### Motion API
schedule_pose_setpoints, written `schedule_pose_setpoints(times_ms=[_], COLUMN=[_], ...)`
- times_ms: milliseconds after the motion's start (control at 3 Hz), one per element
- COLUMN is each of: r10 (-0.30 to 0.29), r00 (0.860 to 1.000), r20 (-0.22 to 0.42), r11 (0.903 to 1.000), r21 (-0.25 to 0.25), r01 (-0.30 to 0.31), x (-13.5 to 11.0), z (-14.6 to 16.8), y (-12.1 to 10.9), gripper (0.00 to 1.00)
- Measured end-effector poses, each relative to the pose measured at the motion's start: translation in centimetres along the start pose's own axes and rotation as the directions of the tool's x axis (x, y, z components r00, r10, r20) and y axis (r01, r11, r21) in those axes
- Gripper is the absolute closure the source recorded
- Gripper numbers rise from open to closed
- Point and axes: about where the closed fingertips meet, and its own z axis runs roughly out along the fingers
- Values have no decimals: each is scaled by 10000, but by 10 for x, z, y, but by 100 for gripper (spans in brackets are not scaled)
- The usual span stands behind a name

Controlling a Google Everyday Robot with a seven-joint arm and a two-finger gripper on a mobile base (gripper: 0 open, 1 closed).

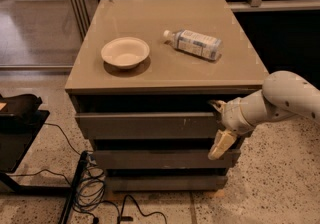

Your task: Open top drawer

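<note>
The top drawer [145, 125] is a wide, flat grey front under the cabinet top, with small pale marks right of centre. A dark gap runs above it, and it sits about flush with the two drawer fronts below. My gripper [219, 124] is at the drawer's right end, on a white arm [285, 98] reaching in from the right. Its upper finger [216, 103] is at the drawer front's top edge. Its pale lower finger [221, 144] hangs below the bottom edge. The fingers stand apart, straddling the front panel's right end.
On the cabinet top [165, 18] lie a white bowl [125, 52] and a plastic bottle [194, 44] on its side. Two plainer drawer fronts [150, 159] sit below. A black stand [20, 123] and cables [90, 188] are on the floor at the left.
</note>
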Motion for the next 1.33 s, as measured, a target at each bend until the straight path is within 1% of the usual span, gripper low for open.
schedule_pose_setpoints(times_ms=[333,667,1333], r10=[5,5,5], r00=[10000,10000,10000], r20=[1,2,2], r11=[10000,10000,10000], r21=[-3,-4,-5], r01=[-5,-5,-5], x=[0,0,0], z=[0,0,0], y=[0,0,0], gripper=[0,18,65])
